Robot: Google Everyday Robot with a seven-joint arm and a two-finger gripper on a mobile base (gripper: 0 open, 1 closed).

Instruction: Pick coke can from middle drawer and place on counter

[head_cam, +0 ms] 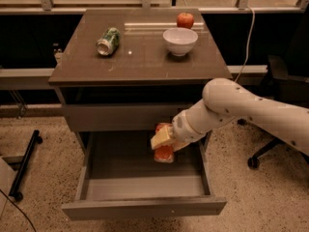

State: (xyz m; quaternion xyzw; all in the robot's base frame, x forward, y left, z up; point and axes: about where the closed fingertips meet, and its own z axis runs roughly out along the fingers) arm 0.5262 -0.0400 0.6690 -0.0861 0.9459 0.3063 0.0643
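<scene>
The coke can [164, 152] is red and is held in my gripper [162, 140], lifted above the floor of the open middle drawer [145, 208], near its back right. My gripper's cream fingers [159, 138] are shut around the can's upper part. My white arm [241, 110] reaches in from the right. The counter [140, 57] is the glossy grey-brown top of the cabinet, above the gripper.
On the counter lie a green-and-white soda can [108, 41] on its side, a white bowl [180, 41] and a red apple [185, 20]. A shut drawer front [116, 116] sits above the open drawer. An office chair base [258, 156] stands at right, a black stand [24, 166] at left.
</scene>
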